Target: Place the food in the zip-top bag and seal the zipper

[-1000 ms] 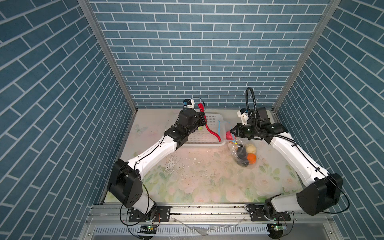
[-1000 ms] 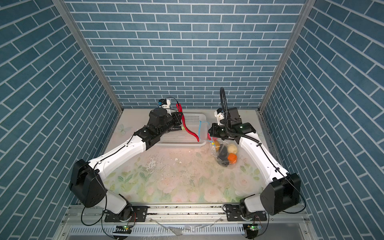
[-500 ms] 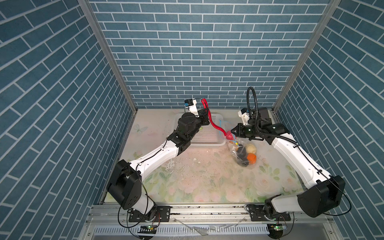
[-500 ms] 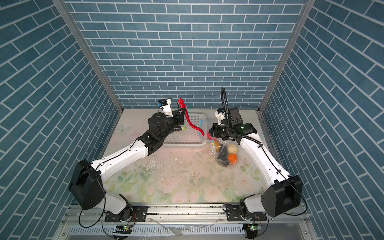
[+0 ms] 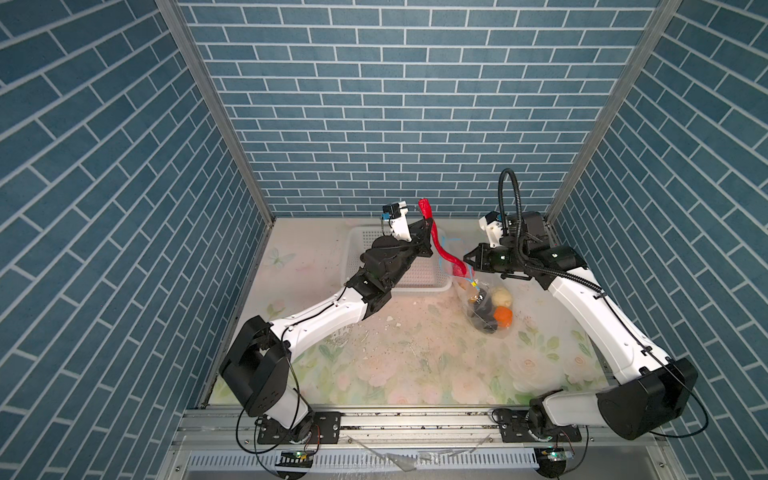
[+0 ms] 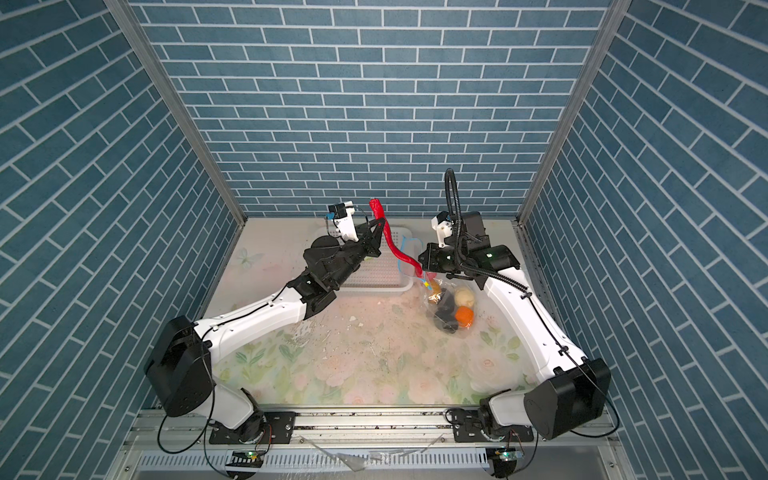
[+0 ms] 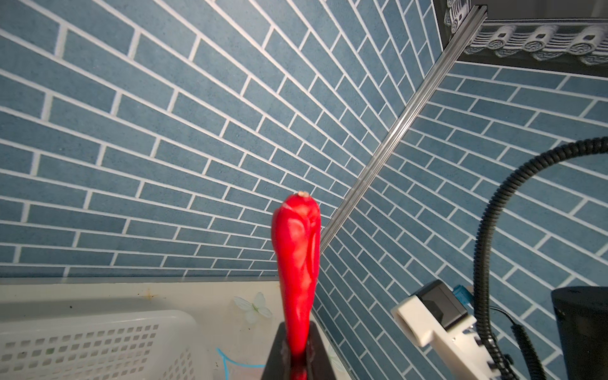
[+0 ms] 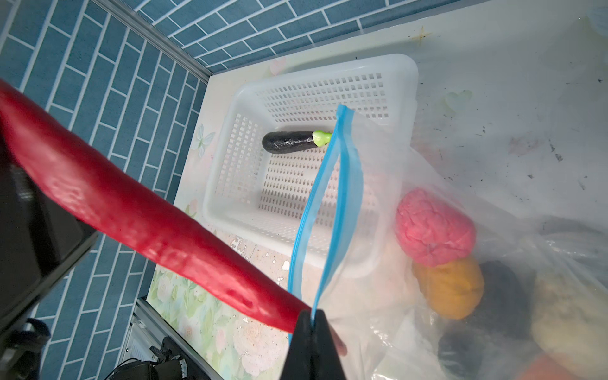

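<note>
The left fingers (image 7: 277,355), clamped on the chilli (image 5: 446,255), have swung it from over the basket (image 5: 415,287) to the bag (image 8: 385,158) mouth, back-right on the tabletop (image 5: 395,353). The right fingers (image 8: 307,348) still pinch the zipper (image 8: 329,204).

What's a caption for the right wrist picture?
Right gripper pinching the blue zipper, red chilli beside it, eggplant in the white basket.

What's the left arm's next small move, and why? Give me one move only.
Probably ease the left gripper down toward the bag, feeding the red chilli tip-first through the gap in the zipper. The right gripper pinches one end of that strip, holding the zip-top bag open. The chilli's tip sits beside that pinch; whether it is inside is unclear.
</note>
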Controlling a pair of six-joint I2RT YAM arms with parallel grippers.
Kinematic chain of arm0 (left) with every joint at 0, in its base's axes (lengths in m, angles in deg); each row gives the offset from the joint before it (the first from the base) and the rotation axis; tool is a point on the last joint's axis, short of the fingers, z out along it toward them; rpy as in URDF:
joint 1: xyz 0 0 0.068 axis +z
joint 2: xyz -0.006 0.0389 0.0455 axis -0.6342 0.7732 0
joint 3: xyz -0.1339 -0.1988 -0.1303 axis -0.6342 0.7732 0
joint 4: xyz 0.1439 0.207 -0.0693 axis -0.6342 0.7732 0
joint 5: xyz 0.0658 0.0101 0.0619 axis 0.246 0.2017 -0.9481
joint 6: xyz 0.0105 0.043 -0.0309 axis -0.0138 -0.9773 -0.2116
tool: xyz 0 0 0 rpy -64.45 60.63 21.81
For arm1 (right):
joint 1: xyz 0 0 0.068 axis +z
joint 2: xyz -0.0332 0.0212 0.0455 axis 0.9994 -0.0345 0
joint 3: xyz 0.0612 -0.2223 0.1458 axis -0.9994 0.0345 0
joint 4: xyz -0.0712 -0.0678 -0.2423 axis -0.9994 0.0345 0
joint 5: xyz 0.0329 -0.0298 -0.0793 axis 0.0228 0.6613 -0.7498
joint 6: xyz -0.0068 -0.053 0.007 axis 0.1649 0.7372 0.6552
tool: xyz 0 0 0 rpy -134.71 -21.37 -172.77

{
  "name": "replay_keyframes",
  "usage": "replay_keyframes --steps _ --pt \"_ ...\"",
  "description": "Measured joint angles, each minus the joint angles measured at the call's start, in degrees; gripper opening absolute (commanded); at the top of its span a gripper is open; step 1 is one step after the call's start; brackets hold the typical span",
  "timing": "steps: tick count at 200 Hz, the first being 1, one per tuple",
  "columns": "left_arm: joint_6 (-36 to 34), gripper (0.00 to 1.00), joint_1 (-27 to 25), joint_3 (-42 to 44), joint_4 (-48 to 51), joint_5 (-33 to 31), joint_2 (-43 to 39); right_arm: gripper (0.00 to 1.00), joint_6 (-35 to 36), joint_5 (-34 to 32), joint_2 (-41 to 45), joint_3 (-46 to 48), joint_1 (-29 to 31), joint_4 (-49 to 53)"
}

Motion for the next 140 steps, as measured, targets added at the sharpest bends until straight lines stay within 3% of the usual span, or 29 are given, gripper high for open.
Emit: replay_keyframes --steps 140 --pt "-3.0 0.00 -4.5 2.5 -9.4 0.0 6.6 0.00 0.0 -0.6 0.9 -0.7 0.0 0.1"
